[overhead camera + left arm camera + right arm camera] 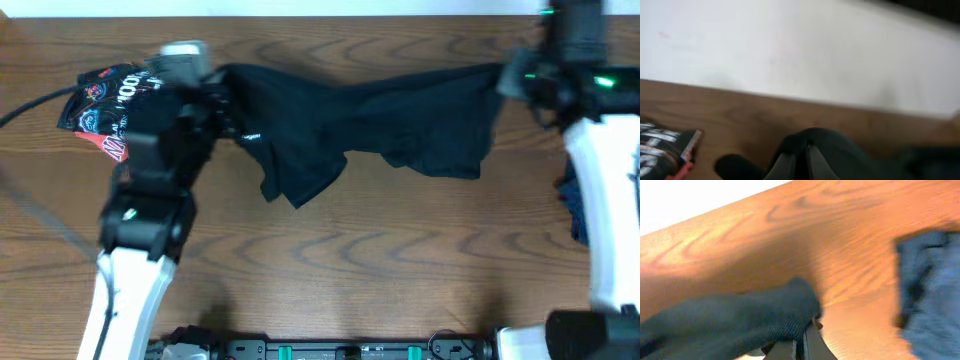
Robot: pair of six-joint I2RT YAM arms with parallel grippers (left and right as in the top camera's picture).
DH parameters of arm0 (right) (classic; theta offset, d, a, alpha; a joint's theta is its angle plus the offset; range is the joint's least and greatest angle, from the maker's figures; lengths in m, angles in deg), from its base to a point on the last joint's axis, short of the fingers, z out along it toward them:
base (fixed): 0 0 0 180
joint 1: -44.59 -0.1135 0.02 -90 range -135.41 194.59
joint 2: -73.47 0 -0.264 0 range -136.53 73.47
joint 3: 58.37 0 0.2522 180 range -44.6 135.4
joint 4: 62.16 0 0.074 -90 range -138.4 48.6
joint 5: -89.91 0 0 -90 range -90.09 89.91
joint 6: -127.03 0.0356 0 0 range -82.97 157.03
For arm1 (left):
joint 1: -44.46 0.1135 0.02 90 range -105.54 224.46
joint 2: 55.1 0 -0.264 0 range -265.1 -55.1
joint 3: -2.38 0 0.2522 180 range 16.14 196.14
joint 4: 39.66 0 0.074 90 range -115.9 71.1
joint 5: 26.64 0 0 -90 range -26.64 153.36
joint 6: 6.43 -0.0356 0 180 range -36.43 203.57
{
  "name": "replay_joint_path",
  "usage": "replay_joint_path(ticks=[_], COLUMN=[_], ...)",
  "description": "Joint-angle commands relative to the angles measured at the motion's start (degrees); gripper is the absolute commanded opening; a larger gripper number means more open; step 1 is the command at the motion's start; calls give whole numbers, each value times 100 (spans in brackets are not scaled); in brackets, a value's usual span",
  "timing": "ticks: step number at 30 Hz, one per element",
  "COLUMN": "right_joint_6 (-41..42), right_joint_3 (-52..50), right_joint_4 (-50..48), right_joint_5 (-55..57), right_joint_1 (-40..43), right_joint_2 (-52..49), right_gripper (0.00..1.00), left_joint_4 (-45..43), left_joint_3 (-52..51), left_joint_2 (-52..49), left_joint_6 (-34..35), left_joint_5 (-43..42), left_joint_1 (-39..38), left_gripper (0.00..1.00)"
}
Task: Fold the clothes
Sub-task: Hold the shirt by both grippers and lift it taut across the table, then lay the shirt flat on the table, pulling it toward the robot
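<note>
A black garment hangs stretched across the back of the wooden table between both arms. My left gripper is shut on its left end; the left wrist view shows the fingers pinching black cloth. My right gripper is shut on its right end; the right wrist view shows the fingers closed on dark cloth. The garment's middle sags and a folded flap droops toward the table's centre.
A black garment with red and white print lies at the back left, also in the left wrist view. A blue garment lies at the right edge, blurred in the right wrist view. White wall behind the table.
</note>
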Motion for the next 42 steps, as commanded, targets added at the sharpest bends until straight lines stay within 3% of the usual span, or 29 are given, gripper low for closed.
replay_joint_path(ticks=[1, 7, 13, 18, 26, 31, 36, 42], right_joint_6=[-573, -1456, -1582, -1670, -1961, -1486, -1019, -1115], right_joint_3=[87, 92, 92, 90, 90, 92, 308, 1294], right_joint_4=[50, 59, 17, -31, -208, -1499, -3049, -3008], right_joint_5=[105, 70, 79, 2, -693, -520, -448, -13], right_joint_1=[271, 369, 369, 369, 363, 361, 363, 424], right_joint_2=[315, 1029, 1563, 1419, 33, -896, -1073, -1071], right_gripper=[1, 1, 1, 1, 1, 1, 1, 1], left_joint_4=[-85, -442, -435, -247, -229, -1440, -2618, -2463], left_joint_3=[223, 223, 223, 223, 223, 455, 1672, 3727], left_joint_2=[470, 1047, 1606, 1469, -348, -1930, -3202, -3893], left_joint_6=[929, 1493, 1665, 1665, 1569, 1362, 1563, 1707], left_joint_5=[-254, -1491, -1646, -2006, -2682, -2697, -2695, -2699], left_joint_1=[435, 874, 1082, 1086, 1084, 1075, 1075, 1093], left_gripper=[6, 6, 6, 6, 6, 6, 6, 6])
